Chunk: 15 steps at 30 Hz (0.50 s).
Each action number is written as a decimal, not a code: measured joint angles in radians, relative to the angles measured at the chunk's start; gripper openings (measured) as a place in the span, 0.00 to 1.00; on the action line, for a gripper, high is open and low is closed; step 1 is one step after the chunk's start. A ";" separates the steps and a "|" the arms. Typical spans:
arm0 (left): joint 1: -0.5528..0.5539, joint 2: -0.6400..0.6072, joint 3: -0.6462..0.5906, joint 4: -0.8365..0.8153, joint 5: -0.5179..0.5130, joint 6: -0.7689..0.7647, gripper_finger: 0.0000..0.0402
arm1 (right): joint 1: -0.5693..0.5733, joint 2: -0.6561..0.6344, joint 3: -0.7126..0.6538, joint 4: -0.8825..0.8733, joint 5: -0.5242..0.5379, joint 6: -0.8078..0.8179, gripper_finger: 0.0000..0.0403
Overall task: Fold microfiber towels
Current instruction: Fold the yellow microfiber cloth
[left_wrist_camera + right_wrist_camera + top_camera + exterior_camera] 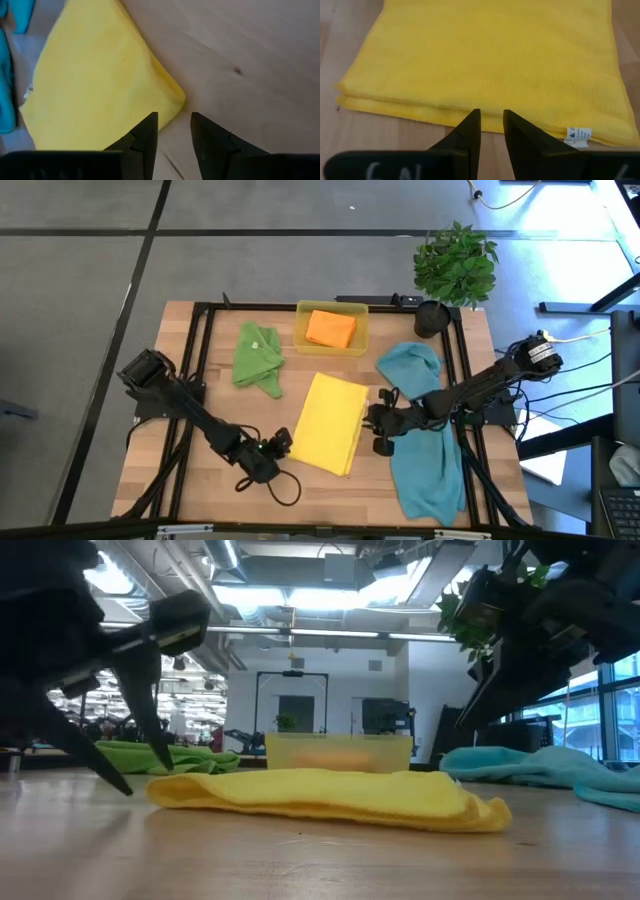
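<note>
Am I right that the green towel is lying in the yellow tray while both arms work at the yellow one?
Not quite: the high view shows the orange towel in the tray. The green towel lies on the table beside it.

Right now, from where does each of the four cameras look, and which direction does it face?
High: above, straight down on the wooden table; both arms, left hand, right hand.
Low: table height, level across the yellow towel toward the room; dark arm parts.
Left wrist: past its open fingers at a towel corner.
Right wrist: past its slightly open fingers at the folded edge.
All four show the yellow towel.
</note>
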 joint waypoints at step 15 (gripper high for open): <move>0.005 0.083 0.001 0.133 -0.099 0.136 0.27 | 0.000 0.001 0.000 0.000 0.001 0.024 0.21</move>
